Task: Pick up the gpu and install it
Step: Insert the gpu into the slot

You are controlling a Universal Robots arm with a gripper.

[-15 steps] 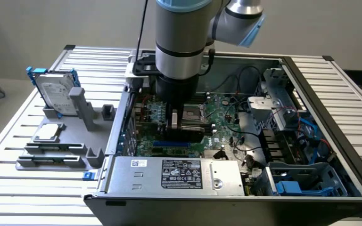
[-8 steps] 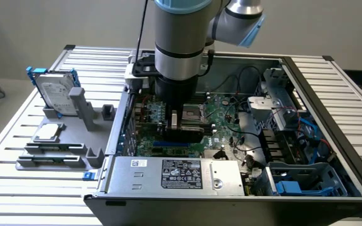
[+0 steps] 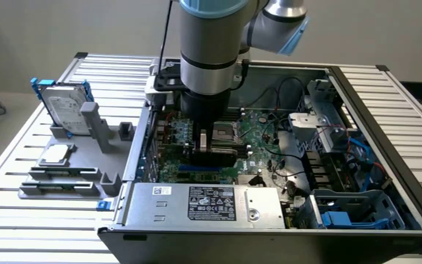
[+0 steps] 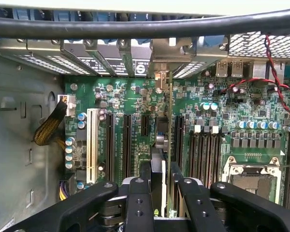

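Claw (image 4: 163, 189) grasps the gpu (image 4: 168, 125) edge-on, down among the motherboard (image 4: 130, 96) slots inside the computer case (image 3: 384, 124): pickup is done, but full seating I cannot confirm.

Arm (image 3: 207, 49) upright, reaching straight down, hand (image 3: 209, 146) pointing downward, fingers (image 4: 137, 203) clamped on the gpu (image 4: 160, 145) held edge-on

The gpu (image 4: 163, 145) is a thin card, seen edge-on in the wrist view: a green board edge with a dark cooler face beside it. It stands upright on its long edge, clamped between the fingers of the tool (image 4: 160, 170). It sits inside the open computer case (image 3: 387, 165), over the mainboard (image 4: 135, 96), parallel to the long expansion slots (image 4: 127, 145). Whether it is seated in a slot cannot be determined.
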